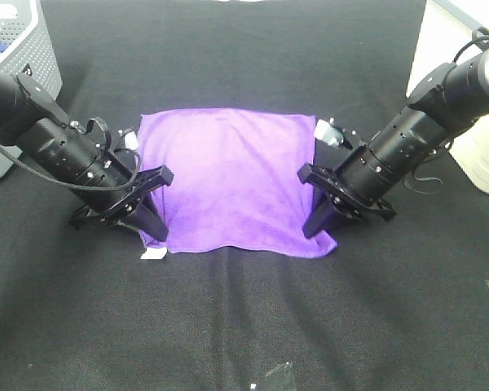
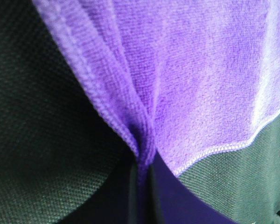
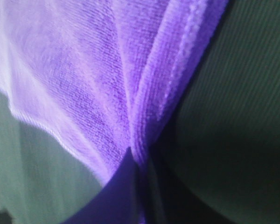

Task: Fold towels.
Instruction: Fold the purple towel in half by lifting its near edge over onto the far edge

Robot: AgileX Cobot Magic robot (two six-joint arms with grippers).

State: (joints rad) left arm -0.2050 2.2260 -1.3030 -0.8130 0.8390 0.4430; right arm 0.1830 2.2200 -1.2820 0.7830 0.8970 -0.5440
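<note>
A bright purple towel [image 1: 232, 179] lies flat on the black table cover, with a small white tag [image 1: 152, 255] at its near left corner. My left gripper [image 1: 151, 224] is down at the towel's left edge near that corner, shut on a pinched fold of the cloth [image 2: 140, 140]. On the opposite side, my right gripper [image 1: 318, 221] is shut on the towel's right edge, and the fabric [image 3: 135, 140] bunches into creases between its jaws.
A grey perforated basket [image 1: 20, 57] stands at the back left. A white object [image 1: 464, 90] sits at the right edge behind the right arm. Small clear scraps [image 1: 277, 375] lie near the front of the black cover.
</note>
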